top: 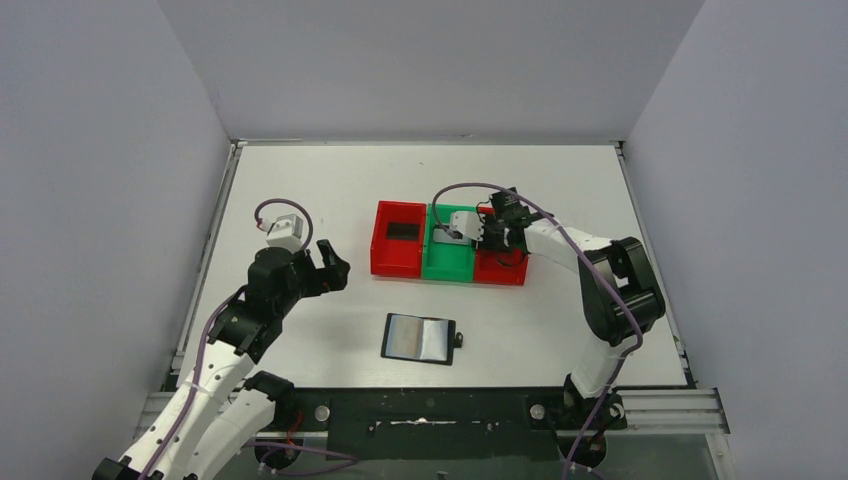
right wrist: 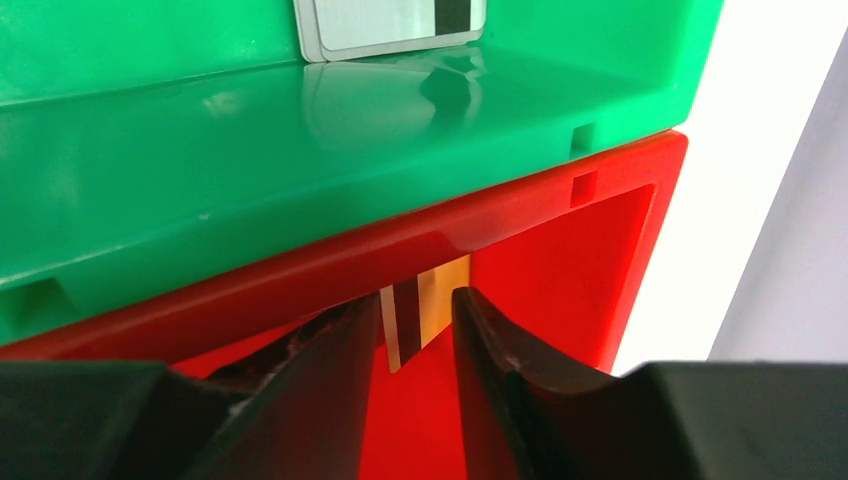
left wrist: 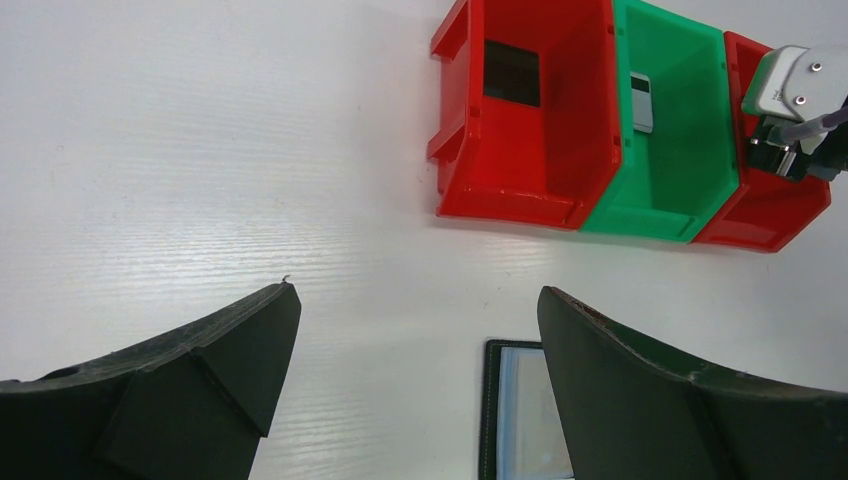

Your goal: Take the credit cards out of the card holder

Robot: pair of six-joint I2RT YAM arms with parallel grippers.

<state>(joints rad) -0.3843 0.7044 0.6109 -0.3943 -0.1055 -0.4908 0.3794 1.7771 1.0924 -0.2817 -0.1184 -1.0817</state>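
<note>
One gold card (right wrist: pixel 430 295) is pinched between the right fingers (right wrist: pixel 505 390), its long axis running on from the fingertips down into the right red tray (right wrist: pixel 600 250), which touches the green tray (right wrist: pixel 250 150). Releasing it there looks like the next move. The green tray holds a silver card (right wrist: pixel 390 25), and the left red tray (left wrist: pixel 520 170) beyond it holds a dark card (left wrist: pixel 511 72). Nearer the arms than the green tray, the card holder (top: pixel 420 338) lies open on the table (top: pixel 300 180). The left fingers (left wrist: pixel 210 380) are spread and empty.
</note>
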